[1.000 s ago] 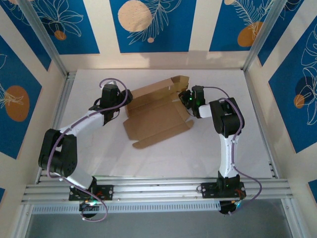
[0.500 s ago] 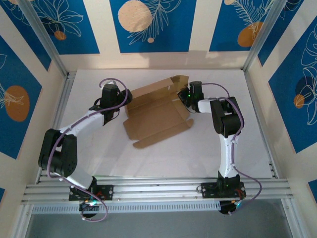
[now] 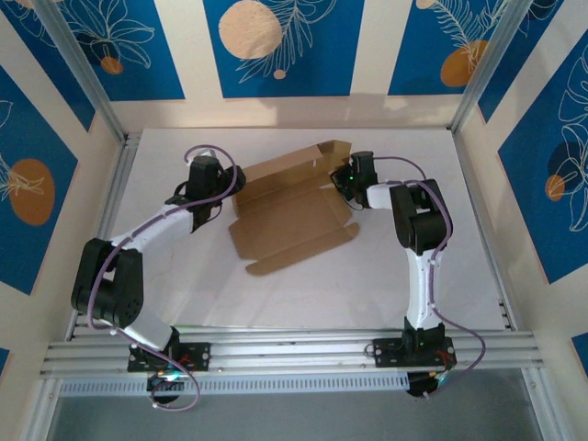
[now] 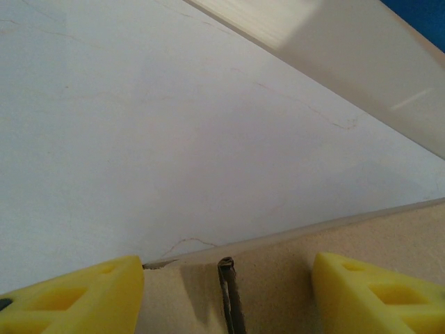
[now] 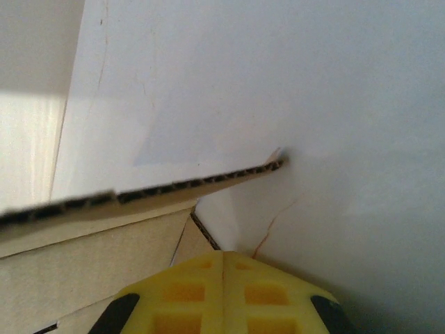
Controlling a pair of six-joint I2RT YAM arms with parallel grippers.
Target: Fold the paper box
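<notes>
Looking down from above, we see the paper box (image 3: 292, 219) lying near the middle of the white table (image 3: 386, 276). It is mostly flat and open, and turned at a slant to the table edges. One flap (image 3: 333, 152) at its far right corner stands up from the sheet. The left gripper (image 3: 228, 191) sits at the left edge of the box. The right gripper (image 3: 343, 181) sits at the far right side of the box, just near of the raised flap.

From the left wrist, we see the two yellow fingers (image 4: 76, 296) of the left gripper (image 4: 226, 299) standing well apart, with brown cardboard of the box (image 4: 361, 233) spread between them. The jaws are open and pinch nothing.

From the right wrist, the yellow fingers (image 5: 188, 296) of the right gripper (image 5: 222, 292) are pressed together, closed most likely with thin cardboard between them. The ribbed edge of a cardboard flap (image 5: 174, 182) crosses just beyond the fingertips, rising toward the right above the white table. More cardboard lies to the left below it. We cannot say for sure whether the fingertips touch the cardboard, as the view is too close.
</notes>
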